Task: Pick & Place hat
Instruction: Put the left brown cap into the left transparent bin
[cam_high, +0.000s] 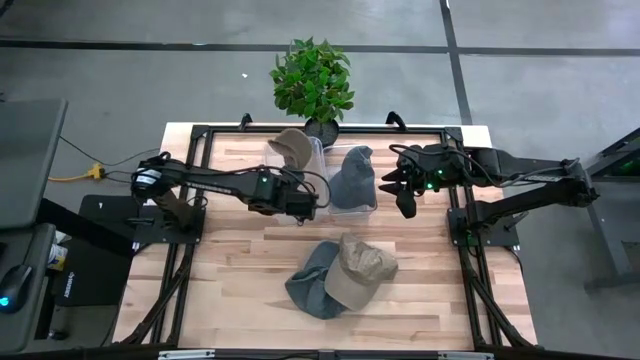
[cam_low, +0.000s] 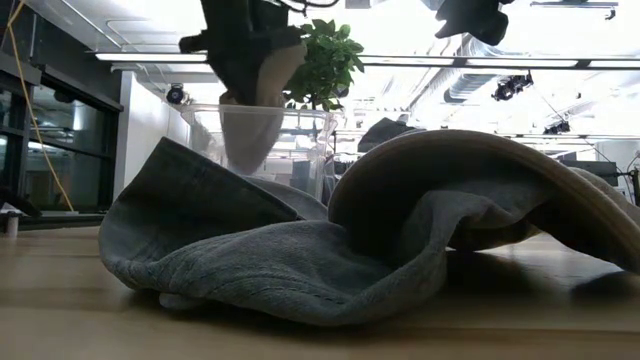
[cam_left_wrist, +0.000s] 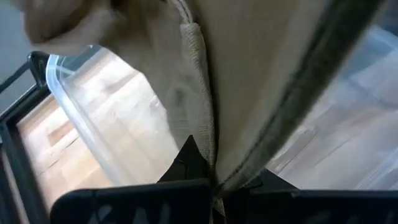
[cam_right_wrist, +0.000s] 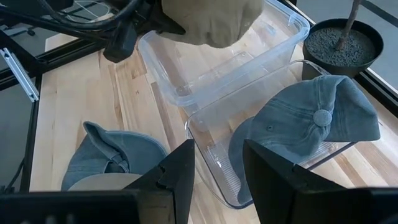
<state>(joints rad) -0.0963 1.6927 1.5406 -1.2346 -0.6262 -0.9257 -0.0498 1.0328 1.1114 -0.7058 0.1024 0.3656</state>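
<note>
Nearest the front edge of the table (cam_high: 230, 300), two hats are lying in a heap: a tan cap (cam_high: 360, 268) is resting partly on top of a grey-blue cap (cam_high: 308, 285), the two touching, both closer to the middle than to either arm.

Farther back, two clear plastic bins are sitting side by side, touching. Over the left bin (cam_high: 296, 182) the left gripper (cam_high: 290, 196) is hanging with its fingers pressed tight on a fold of a third hat, a beige cap (cam_high: 290, 148). In the left wrist view the cloth is running straight out from between the pinching fingers, and in the low view the cap is dangling down into the bin's mouth, not yet lying on its floor as far as I can tell. So the hat in hand is sitting directly over its container; the coming move, by my reading, is a short drop and release rather than any sideways travel.

Just right of it, the right bin (cam_high: 368, 205) is holding a fourth hat, a blue-grey cap (cam_high: 352, 175), with its brim leaning over the rim. The right gripper (cam_high: 405, 195) is hovering beside that bin's right edge, fingers parted and holding nothing.

Farthest back, a potted plant (cam_high: 313, 80) is standing at the table's far edge.

Count: four hats, two bins, one plant.
</note>
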